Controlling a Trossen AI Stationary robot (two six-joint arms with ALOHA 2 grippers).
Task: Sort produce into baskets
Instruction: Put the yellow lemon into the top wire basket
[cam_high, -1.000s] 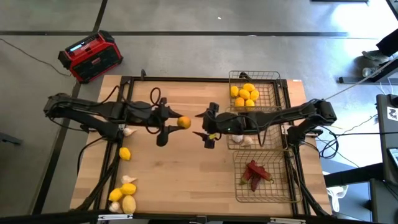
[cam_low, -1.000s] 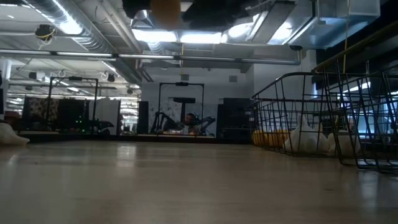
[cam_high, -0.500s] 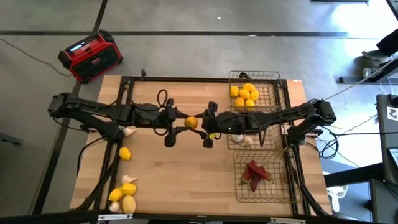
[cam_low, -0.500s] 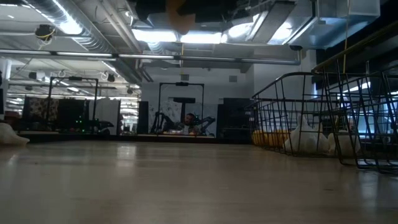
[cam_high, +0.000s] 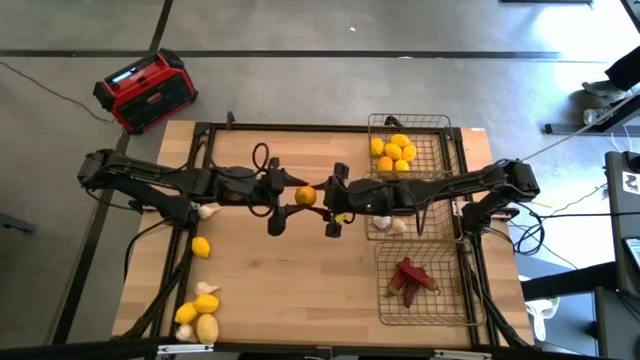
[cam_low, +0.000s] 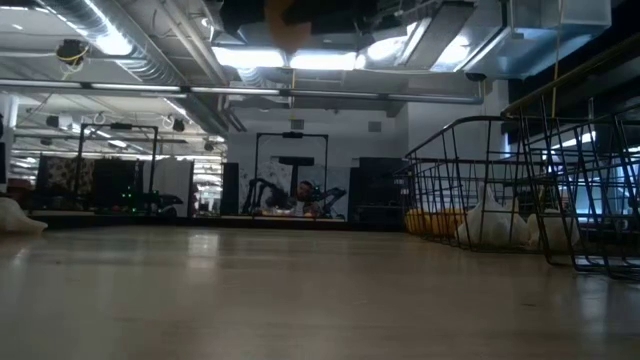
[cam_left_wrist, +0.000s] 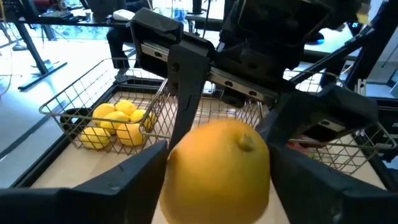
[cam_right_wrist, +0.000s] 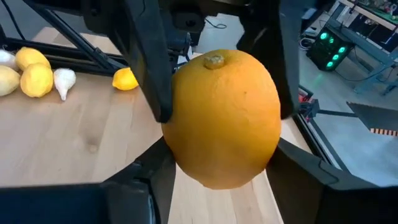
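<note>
Orange (cam_high: 305, 196) held in the air over the middle of the table, between both grippers.

The right gripper has its fingers (cam_left_wrist: 112, 186) clamped on the orange's sides; the left gripper has its fingers (cam_right_wrist: 134, 193) spread around the same fruit, and actual contact cannot be made out. In the low view only a cut-off sliver of the orange shows at the top. The lemon basket (cam_high: 437, 125) sits at the table's far right corner, the chili basket (cam_high: 455, 315) near the front right corner; the right arm covers most of the garlic basket (cam_high: 380, 234) between them.
</note>
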